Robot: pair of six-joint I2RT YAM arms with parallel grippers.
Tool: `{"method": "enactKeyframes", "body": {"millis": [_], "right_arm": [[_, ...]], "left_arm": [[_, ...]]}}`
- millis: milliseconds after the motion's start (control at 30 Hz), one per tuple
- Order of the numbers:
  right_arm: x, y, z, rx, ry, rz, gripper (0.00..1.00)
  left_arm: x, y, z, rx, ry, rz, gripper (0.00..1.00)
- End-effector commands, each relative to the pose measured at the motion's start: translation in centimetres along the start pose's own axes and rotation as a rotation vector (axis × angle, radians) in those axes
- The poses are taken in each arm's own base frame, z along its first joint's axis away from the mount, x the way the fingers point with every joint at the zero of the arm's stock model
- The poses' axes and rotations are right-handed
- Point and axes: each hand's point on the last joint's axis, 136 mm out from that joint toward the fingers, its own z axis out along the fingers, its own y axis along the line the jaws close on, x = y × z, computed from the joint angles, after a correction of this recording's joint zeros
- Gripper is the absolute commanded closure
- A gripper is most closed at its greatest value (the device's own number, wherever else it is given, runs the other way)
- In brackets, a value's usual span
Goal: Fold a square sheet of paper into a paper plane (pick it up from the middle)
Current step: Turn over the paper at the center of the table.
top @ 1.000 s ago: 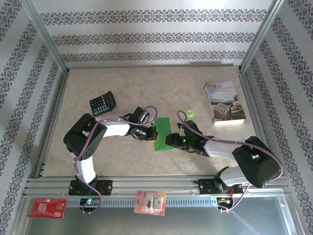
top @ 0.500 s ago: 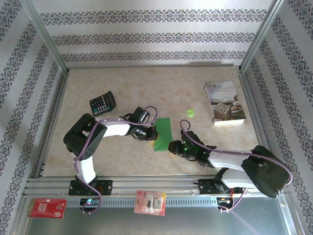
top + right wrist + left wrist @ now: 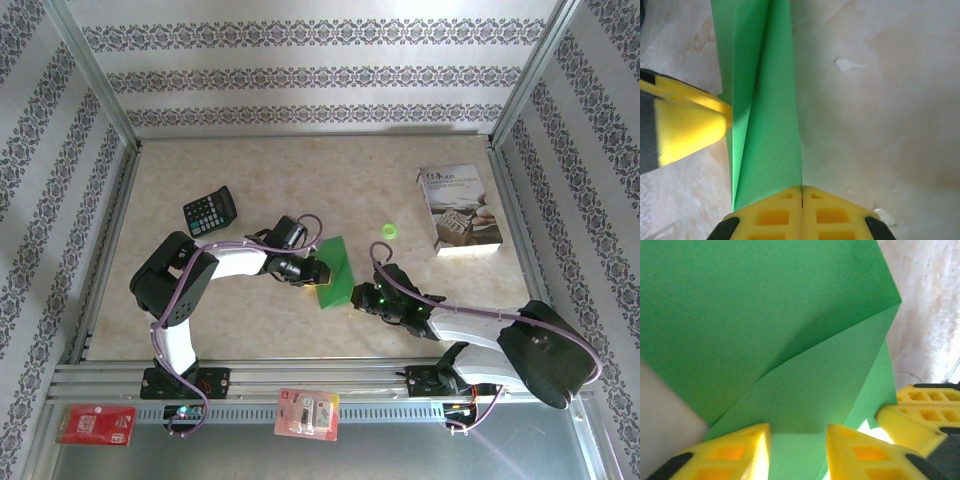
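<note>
The square sheet of paper, bright green and folded into a narrow creased shape, sits mid-table between both arms, its layers partly raised. My left gripper is at its left side. In the left wrist view the left gripper stands open, its yellow fingers apart with the green paper showing flat between and beyond them. My right gripper is at the sheet's near right end. In the right wrist view the right gripper is shut, with the edge of the sheet running into the seam of its jaws.
A black calculator lies at the back left. A small green disc and a white booklet lie at the back right. Two packets rest on the front rail. Patterned walls enclose the table.
The right gripper has shut on the near end of the sheet. The left gripper has opened. The sheet has tilted and lifted slightly.
</note>
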Motion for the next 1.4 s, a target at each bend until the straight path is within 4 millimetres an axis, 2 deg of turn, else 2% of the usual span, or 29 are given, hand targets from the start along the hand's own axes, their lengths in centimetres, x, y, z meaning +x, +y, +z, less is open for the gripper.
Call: {"method": "enactKeyframes", "body": {"millis": [0, 33, 133, 200, 333, 400, 500, 633, 800, 1067, 1233, 1367], "right_arm": [[-1.0, 0.0, -1.1, 0.014, 0.036, -0.094, 1.00], [-2.1, 0.8, -1.7, 0.011, 0.036, -0.125, 1.00], [-3.6, 0.9, -3.7, 0.097, 0.069, -0.243, 1.00], [-4.6, 1.2, -5.2, 0.174, 0.085, -0.349, 1.00], [-5.5, 3.0, -7.3, 0.324, 0.139, -0.589, 1.00], [-5.1, 4.1, -7.3, 0.392, 0.186, -0.711, 1.00], [-3.3, 5.6, -5.7, 0.424, 0.280, -0.825, 1.00], [0.9, 7.7, -2.2, 0.343, 0.385, -0.888, 1.00], [5.0, 9.4, 0.7, 0.180, 0.448, -0.860, 1.00], [6.2, 9.6, 2.3, 0.079, 0.425, -0.780, 0.96], [6.3, 9.6, 2.8, 0.075, 0.425, -0.754, 0.95], [6.3, 9.5, 3.0, 0.078, 0.419, -0.739, 0.94]], "left_arm": [[-2.3, -3.8, -2.6, 0.114, -0.065, 0.002, 0.59], [-2.9, -4.5, -3.7, 0.146, -0.089, -0.003, 0.56], [-4.3, -5.3, -6.9, 0.207, -0.173, -0.023, 0.45], [-4.8, -4.7, -8.9, 0.211, -0.223, -0.046, 0.41], [-5.1, -2.4, -11.9, 0.178, -0.296, -0.094, 0.39], [-4.8, -1.0, -12.7, 0.147, -0.321, -0.121, 0.39], [-4.6, 1.3, -13.5, 0.089, -0.351, -0.174, 0.40], [-3.6, 3.2, -13.1, 0.021, -0.331, -0.236, 0.46], [-3.1, 3.7, -12.5, 0.027, -0.308, -0.268, 0.47], [-3.7, 2.3, -10.9, 0.103, -0.249, -0.270, 0.63], [-3.9, 0.7, -8.8, 0.137, -0.155, -0.241, 0.67], [-3.4, 0.9, -7.3, 0.084, -0.096, -0.228, 0.67]]}}
